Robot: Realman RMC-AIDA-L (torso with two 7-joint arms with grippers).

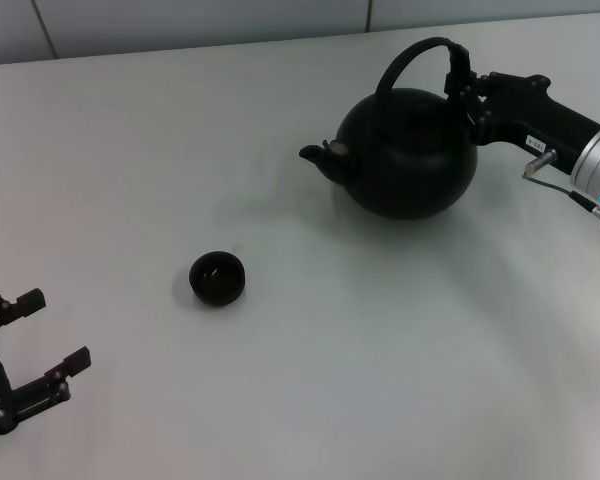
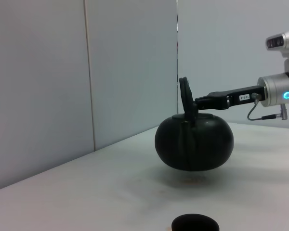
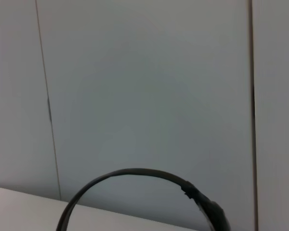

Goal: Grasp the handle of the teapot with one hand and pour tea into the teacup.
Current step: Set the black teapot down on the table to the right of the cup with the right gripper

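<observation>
Spout of round matte-black teapot (image 1: 410, 150) aimed at small dark bowl-shaped teacup (image 1: 217, 277), well apart toward white table's (image 1: 380, 350) near edge. Right gripper (image 1: 462, 85) clamped on arched black handle (image 1: 412, 58), pot lifted. Left gripper (image 1: 50, 335) spread wide, idle at near-left corner.

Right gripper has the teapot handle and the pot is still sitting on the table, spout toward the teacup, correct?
Not quite: the teapot is lifted clear of the table, as the left wrist view shows. The right gripper does hold the handle, spout toward the teacup.
</observation>
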